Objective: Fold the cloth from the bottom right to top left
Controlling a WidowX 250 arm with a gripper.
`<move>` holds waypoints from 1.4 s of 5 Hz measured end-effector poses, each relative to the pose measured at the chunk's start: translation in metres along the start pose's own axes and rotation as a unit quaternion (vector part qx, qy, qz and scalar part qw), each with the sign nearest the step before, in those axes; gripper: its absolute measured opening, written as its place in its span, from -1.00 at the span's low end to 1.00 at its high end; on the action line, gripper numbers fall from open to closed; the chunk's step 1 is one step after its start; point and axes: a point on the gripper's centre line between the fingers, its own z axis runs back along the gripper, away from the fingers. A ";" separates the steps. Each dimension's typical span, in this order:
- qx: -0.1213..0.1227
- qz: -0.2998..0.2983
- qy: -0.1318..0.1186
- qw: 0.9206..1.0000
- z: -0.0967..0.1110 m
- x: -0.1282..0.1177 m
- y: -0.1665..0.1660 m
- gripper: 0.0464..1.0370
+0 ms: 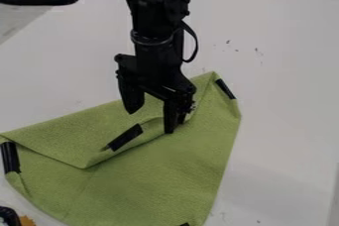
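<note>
Green cloth (152,180): spread across the lower left and centre of the frame, one flap doubled over along its upper side
Black strips: one on the flap (124,137), one at the cloth's left edge (10,158), one near its upper right corner (226,88)
Gripper (151,121): near the middle of the frame, pointing down over the flap
Fingers (171,116): spread wide apart
White table (285,71): under the cloth, reaching the frame's right side
</note>
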 end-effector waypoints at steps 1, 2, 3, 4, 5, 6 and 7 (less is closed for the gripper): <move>0.001 0.005 0.006 1.000 -0.005 -0.001 0.000 0.92; 0.020 -0.004 -0.020 1.000 -0.014 -0.010 -0.020 0.92; 0.033 0.006 -0.035 0.999 -0.020 -0.020 -0.043 0.92; 0.029 0.027 -0.041 0.998 -0.026 -0.039 -0.076 0.92; 0.003 0.039 -0.038 0.998 -0.037 -0.053 -0.093 0.92; -0.019 0.043 -0.036 0.998 -0.045 -0.066 -0.109 0.92; -0.034 0.042 -0.032 0.998 -0.054 -0.070 -0.113 0.92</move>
